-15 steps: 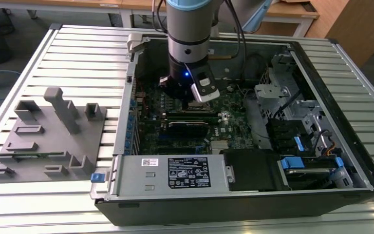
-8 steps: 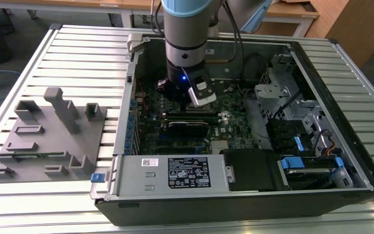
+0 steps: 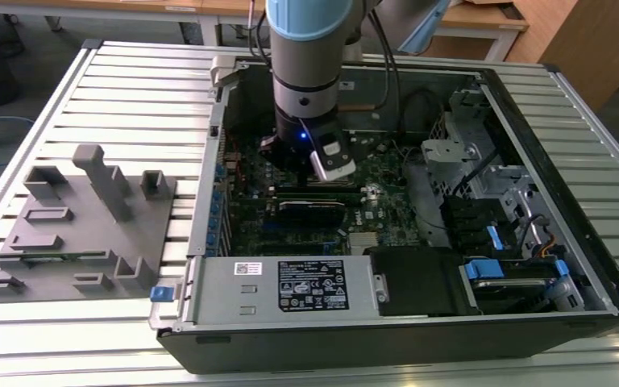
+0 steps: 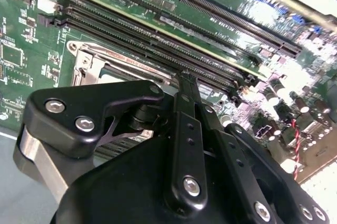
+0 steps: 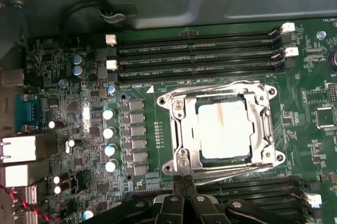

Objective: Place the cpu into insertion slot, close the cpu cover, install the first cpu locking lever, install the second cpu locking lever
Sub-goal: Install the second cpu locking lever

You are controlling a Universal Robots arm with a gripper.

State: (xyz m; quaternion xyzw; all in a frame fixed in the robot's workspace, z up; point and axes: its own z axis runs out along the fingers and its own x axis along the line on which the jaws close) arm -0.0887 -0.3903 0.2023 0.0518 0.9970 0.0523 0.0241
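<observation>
1. First wrist view: the small flat square cpu with its dull silver-tan metal top (image 5: 222, 130) sits seated in the socket on the green motherboard (image 5: 68, 103), and the thin silvery metal cpu cover frame (image 5: 224, 96) lies down around it, its open window showing the chip.
2. Thin silver wire locking levers (image 5: 231, 84) run along the frame's edges; whether each is fully hooked under its catch I cannot tell.
3. The black gripper (image 5: 183, 181) hangs just beside the socket's edge, on the side away from the upper bank of long black memory slots (image 5: 200, 50). Its jaws look pressed together at the tips, with nothing pinched between them.
4. Second wrist view: the same black gripper (image 4: 185, 79) points its narrow tip at the cover's rim, near the memory slots; the chip itself is mostly hidden behind the linkage.
5. Exterior view: the grey and light-blue robot arm (image 3: 307, 64) reaches straight down into the open black computer case (image 3: 396, 343), which lies on a ribbed metal tabletop (image 3: 126, 89) next to a grey plastic parts fixture (image 3: 73, 234).
6. Handling, as a judgement: the chip is light, rigid and smooth-topped, and the contacts under it are delicate, so it wants holding by its edges only. The cover is thin, stiff sheet metal on a hinge. The levers are springy wire that will push back, best caught near their free bent ends.
</observation>
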